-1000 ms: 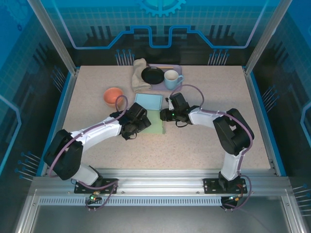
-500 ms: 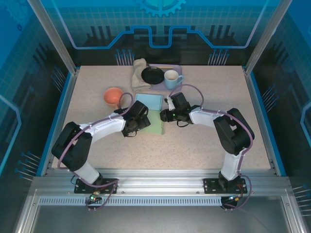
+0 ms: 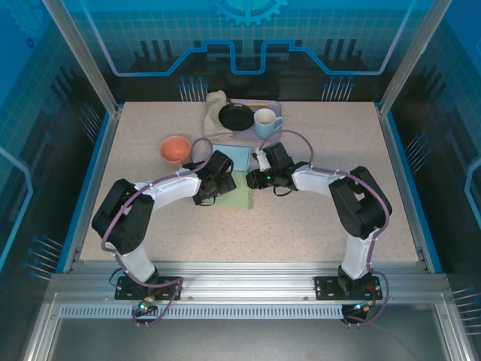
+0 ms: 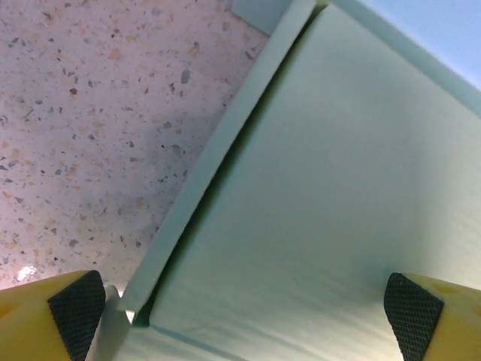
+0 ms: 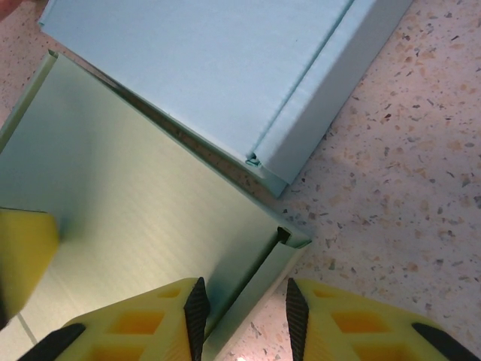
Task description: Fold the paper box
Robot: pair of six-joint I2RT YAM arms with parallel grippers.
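Speckled beige, stone-patterned surface point(image 3: 316, 218) lies inside a blue-lit enclosure with aluminium framing. The paper box point(image 3: 239, 189) rests flat at mid-surface, between the two arms.

**Materials and shapes**
- The green half point(image 5: 128, 188) of the box is matte pale card with a faint ribbed grain. It forms a shallow rectangular pan with thin upright walls.
- The blue half point(image 5: 195, 68) is smooth light-blue card with a folded rim. It adjoins the far edge of the green half.

**Box relative to the fingers**
- The left fingers point(image 4: 75, 304) are spread wide, and their black cross-hatched pads grip nothing. They straddle the left wall of the green half: one pad is outside over the bare surface, the other is over the pan floor.
- The right fingers point(image 5: 197, 301) are drawn close and straddle the right wall of the green half near its far corner. One pad is inside the pan and one is outside.

**Surrounding items**
- An orange bowl point(image 3: 175, 149) stands just beyond the left arm point(image 3: 169, 194), near the box's far-left corner but apart from it.
- A crumpled beige cloth point(image 3: 216, 113), a black round plate point(image 3: 237, 116) and a pale mug point(image 3: 265, 122) are grouped at the far edge.
- The plate and the mug stand on a lavender tray point(image 3: 275, 104), beyond the blue half.
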